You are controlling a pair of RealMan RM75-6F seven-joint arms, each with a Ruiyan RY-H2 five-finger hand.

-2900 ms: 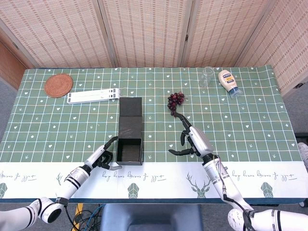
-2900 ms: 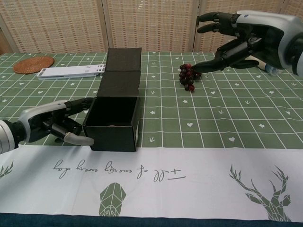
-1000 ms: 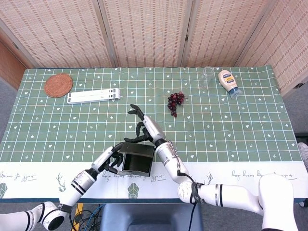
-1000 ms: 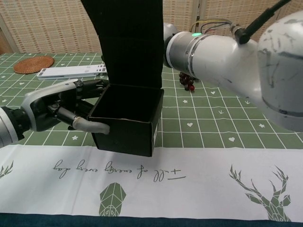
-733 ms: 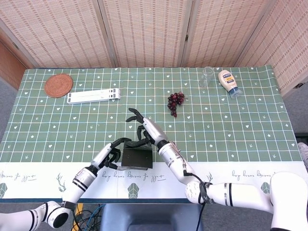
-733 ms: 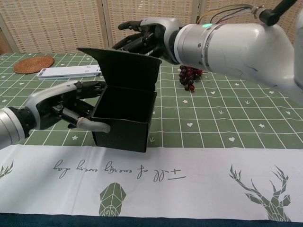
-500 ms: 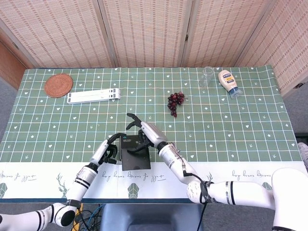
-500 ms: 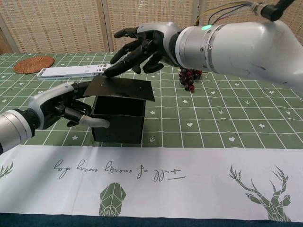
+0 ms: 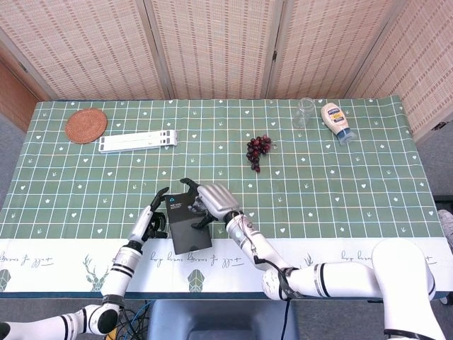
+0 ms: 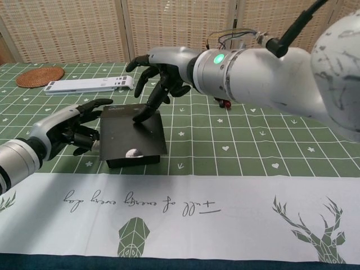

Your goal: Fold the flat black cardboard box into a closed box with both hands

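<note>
The black cardboard box (image 9: 188, 225) (image 10: 133, 136) stands near the table's front edge with its lid folded down flat on top. My right hand (image 9: 212, 202) (image 10: 163, 76) reaches over it from the right, fingers spread, and its fingertips (image 10: 139, 117) press on the lid. My left hand (image 9: 154, 219) (image 10: 74, 132) lies against the box's left side with its fingers apart; its thumb is partly hidden under the lid's edge. The lid overhangs the box a little at the front.
Behind the box lie dark grapes (image 9: 257, 150) (image 10: 226, 103), a white flat stand (image 9: 137, 141) (image 10: 90, 84) and a woven coaster (image 9: 86, 125) (image 10: 39, 76). A glass (image 9: 305, 112) stands and a sauce bottle (image 9: 337, 122) lies far right.
The lid, open earlier, has been swung down by my right hand and now lies flat on the box. My left hand has shifted a little at the box's left side.
</note>
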